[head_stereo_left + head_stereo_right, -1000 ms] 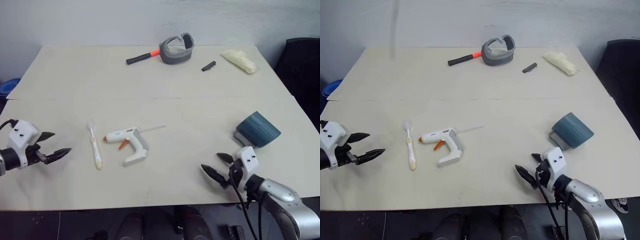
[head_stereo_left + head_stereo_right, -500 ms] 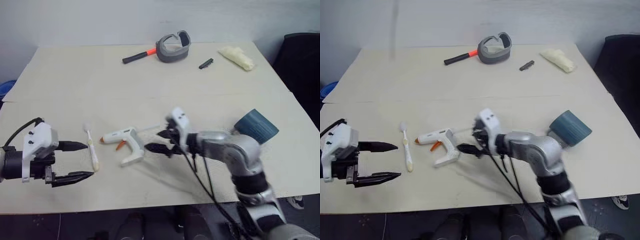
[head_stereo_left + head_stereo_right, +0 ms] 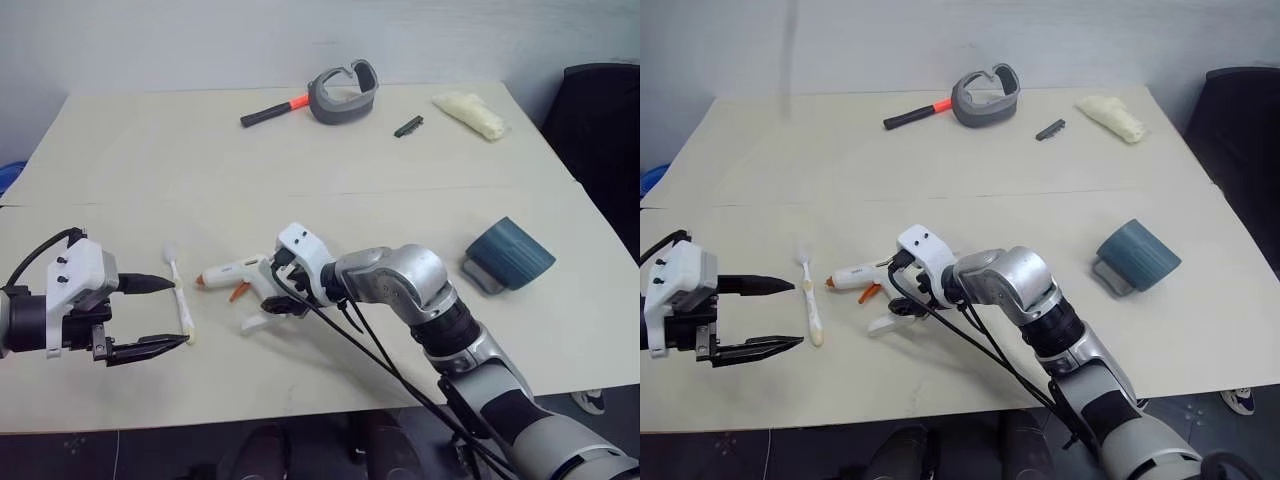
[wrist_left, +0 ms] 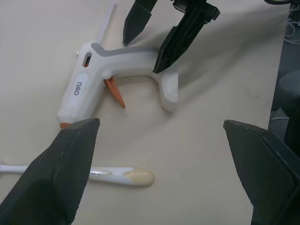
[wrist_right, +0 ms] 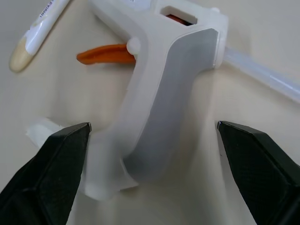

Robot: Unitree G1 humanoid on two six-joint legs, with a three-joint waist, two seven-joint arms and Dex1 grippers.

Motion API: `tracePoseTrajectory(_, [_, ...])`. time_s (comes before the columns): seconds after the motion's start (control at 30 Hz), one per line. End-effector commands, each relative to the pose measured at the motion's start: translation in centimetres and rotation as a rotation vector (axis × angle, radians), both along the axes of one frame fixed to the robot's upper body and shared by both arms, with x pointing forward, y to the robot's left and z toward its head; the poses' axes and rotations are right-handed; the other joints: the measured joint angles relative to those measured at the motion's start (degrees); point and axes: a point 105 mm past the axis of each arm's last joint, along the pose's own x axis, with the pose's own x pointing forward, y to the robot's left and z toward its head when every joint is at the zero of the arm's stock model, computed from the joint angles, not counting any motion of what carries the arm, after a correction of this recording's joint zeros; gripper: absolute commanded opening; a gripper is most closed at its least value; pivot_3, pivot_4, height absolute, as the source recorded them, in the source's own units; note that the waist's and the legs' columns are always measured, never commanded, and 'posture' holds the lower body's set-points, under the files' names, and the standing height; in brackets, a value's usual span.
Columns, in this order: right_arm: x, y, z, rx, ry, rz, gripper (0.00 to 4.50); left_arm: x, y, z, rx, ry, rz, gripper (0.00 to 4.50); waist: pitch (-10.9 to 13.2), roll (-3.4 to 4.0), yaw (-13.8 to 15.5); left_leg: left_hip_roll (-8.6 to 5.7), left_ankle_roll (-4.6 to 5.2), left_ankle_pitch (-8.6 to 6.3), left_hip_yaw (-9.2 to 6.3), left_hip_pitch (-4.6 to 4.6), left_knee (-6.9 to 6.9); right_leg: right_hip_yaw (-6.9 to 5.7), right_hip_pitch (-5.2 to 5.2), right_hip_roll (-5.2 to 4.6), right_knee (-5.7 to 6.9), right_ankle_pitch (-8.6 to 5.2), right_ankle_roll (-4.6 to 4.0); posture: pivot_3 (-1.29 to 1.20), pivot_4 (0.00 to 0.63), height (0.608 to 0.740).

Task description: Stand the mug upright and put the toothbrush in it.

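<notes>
Currently the glue gun (image 3: 250,283) lies flat near the middle of the desk (image 3: 300,200), and everything else sits around it. The right hand (image 4: 154,35) hangs just over the glue gun's handle, fingers spread wide on either side of it, holding nothing. The toothbrush (image 3: 180,296) lies flat just left of the glue gun, bristle head toward the far edge, cream end toward the near edge. The left hand (image 3: 150,315) is further left of the glue gun, wide open and empty, its fingertips well above the desk, not touching the toothbrush. The mug (image 3: 512,256) lies on its side well to the right of the glue gun, handle toward the glue gun. Far behind the glue gun, near the back edge: a hammer (image 3: 270,112) with an orange neck, a grey curved holder (image 3: 342,92), a small dark clip (image 3: 407,126) and a pale yellow lump (image 3: 470,113).
</notes>
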Motion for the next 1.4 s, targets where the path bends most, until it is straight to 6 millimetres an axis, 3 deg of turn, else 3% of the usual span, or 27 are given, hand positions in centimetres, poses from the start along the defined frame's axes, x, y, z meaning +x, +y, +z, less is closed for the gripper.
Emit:
tracePoseTrajectory(0.03, [-0.4, 1.5, 0.0, -0.008, -0.042, 0.049, 4.49, 0.3, -0.5, 0.1, 0.014, -0.041, -0.018, 4.5, 0.0, 0.0, -0.03, 0.01, -0.02, 0.0, -0.01, 0.02, 0.0, 0.0, 0.0, 0.03, 0.03, -0.01, -0.03, 0.0, 0.15, 0.74])
tracePoseTrajectory(0.2, [0.0, 3.4, -0.9, -0.058, -0.123, 0.103, 4.49, 0.7, -0.8, 0.1, 0.009, -0.049, -0.031, 4.5, 0.0, 0.0, -0.26, 0.05, -0.08, 0.0, -0.01, 0.06, 0.0, 0.01, -0.02, 0.09, 0.1, -0.04, -0.08, 0.0, 0.15, 0.74])
tracePoseTrajectory(0.4, [1.0, 3.6, -1.9, -0.117, -0.187, 0.133, 4.49, 1.3, -0.9, 0.7, 0.006, -0.077, -0.031, 4.5, -0.01, -0.02, -0.34, 0.12, -0.1, -0.02, -0.02, 0.05, 0.0, 0.02, 0.0, 0.03, 0.05, -0.04, -0.08, 0.0, 0.15, 0.74])
tracePoseTrajectory(0.67, [1.6, 3.2, -2.1, -0.141, -0.219, 0.146, 2.0, 1.4, -1.0, 0.7, 0.002, -0.085, -0.027, 4.5, -0.01, -0.02, -0.58, 0.41, -0.16, -0.03, -0.02, 0.09, 0.0, 0.0, -0.01, 0.13, 0.12, -0.07, -0.13, 0.0, 0.15, 0.74])
tracePoseTrajectory(0.9, [3.4, 1.0, -0.6, -0.122, -0.242, 0.053, 1.87, 1.6, -1.9, 1.2, -0.051, -0.1, -0.053, 4.5, 0.0, -0.01, -0.3, 0.44, -0.17, -0.03, -0.02, 0.07, 0.0, 0.0, -0.01, 0.13, 0.09, -0.07, -0.14, 0.0, 0.15, 0.74])
tracePoseTrajectory(1.0, [5.2, -2.1, 2.0, -0.079, -0.278, -0.058, 1.87, 1.9, -3.0, 1.8, -0.116, -0.111, -0.081, 4.5, 0.03, 0.04, 0.52, 0.4, -0.17, -0.03, -0.09, 0.01, 0.02, -0.06, 0.0, 0.08, 0.08, -0.07, -0.13, 0.0, 0.15, 0.74])
tracePoseTrajectory(1.07, [6.1, -5.8, 5.0, -0.037, -0.312, -0.164, 1.87, 2.1, -4.5, 2.1, -0.179, -0.111, -0.129, 4.5, 0.07, 0.1, 1.0, 0.26, -0.14, -0.02, -0.19, -0.09, 0.05, -0.07, 0.01, -0.03, 0.03, -0.04, -0.08, 0.0, 0.15, 0.74])
tracePoseTrajectory(1.2, [6.2, -10.4, 9.0, -0.012, -0.389, -0.286, 1.87, 2.6, -6.7, 2.2, -0.252, -0.106, -0.199, 4.5, 0.12, 0.18, 1.34, -0.08, -0.05, -0.05, -0.08, -0.17, 0.05, -0.05, 0.0, -0.04, -0.16, 0.03, 0.05, 0.0, 0.15, 0.74])
tracePoseTrajectory(1.27, [6.8, -16.4, 12.2, -0.041, -0.48, -0.467, 1.87, 3.2, -9.0, 2.3, -0.311, -0.105, -0.274, 4.5, 0.19, 0.3, 1.33, 0.01, -0.08, -0.07, -0.01, -0.17, 0.03, -0.03, 0.0, 0.14, -0.26, 0.03, 0.05, 0.0, 0.15, 0.74])
tracePoseTrajectory(1.3, [6.9, -18.4, 13.2, -0.057, -0.51, -0.53, 1.87, 3.3, -9.7, 2.4, -0.329, -0.104, -0.301, 4.5, 0.24, 0.38, 1.56, 0.01, -0.08, -0.06, 0.01, -0.2, 0.01, -0.04, -0.02, 0.17, -0.3, 0.03, 0.06, 0.0, 0.15, 0.74])
tracePoseTrajectory(1.33, [7.0, -22.1, 14.2, -0.094, -0.548, -0.637, 1.87, 3.6, -10.8, 2.5, -0.357, -0.101, -0.34, 4.5, 0.26, 0.42, 1.93, -0.01, -0.07, -0.06, 0.05, -0.23, 0.02, -0.04, -0.02, 0.18, -0.31, 0.03, 0.06, 0.0, 0.15, 0.74])
tracePoseTrajectory(1.4, [6.4, -27.3, 15.2, -0.139, -0.572, -0.793, 1.87, 3.9, -12.4, 2.6, -0.391, -0.095, -0.395, 4.5, 0.27, 0.42, 2.44, -0.1, -0.06, -0.06, 0.3, -0.37, 0.04, -0.1, 0.0, 0.18, -0.44, 0.05, 0.09, 0.0, 0.15, 0.74])
